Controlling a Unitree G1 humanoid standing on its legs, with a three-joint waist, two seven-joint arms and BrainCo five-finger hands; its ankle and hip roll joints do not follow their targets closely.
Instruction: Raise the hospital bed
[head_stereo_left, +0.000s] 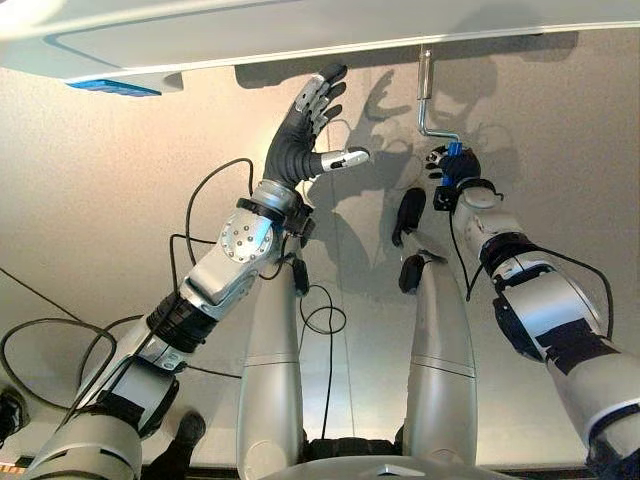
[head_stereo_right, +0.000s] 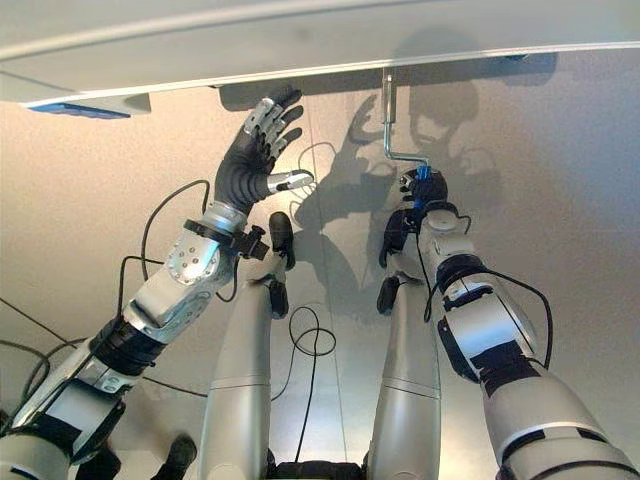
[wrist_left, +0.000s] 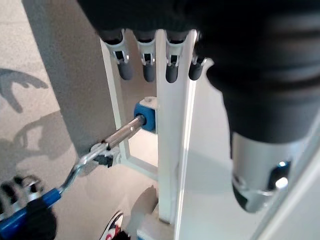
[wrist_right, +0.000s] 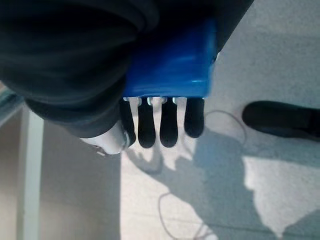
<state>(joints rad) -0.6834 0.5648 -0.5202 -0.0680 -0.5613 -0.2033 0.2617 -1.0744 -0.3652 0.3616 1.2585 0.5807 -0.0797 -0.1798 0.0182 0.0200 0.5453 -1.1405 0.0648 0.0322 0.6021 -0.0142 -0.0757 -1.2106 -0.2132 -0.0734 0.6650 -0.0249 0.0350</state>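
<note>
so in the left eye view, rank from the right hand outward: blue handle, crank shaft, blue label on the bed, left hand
1. Blue handle: gripped in the right hand.
2. Crank shaft: just above, running up to the bed edge.
3. Left hand: across to the robot's left, open, raised by the bed edge.
4. Blue label: farthest, far left under the bed.

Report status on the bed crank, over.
Right hand shut on blue handle of the crank. Left hand open, raised by the bed frame. Nothing blocking the crank.
</note>
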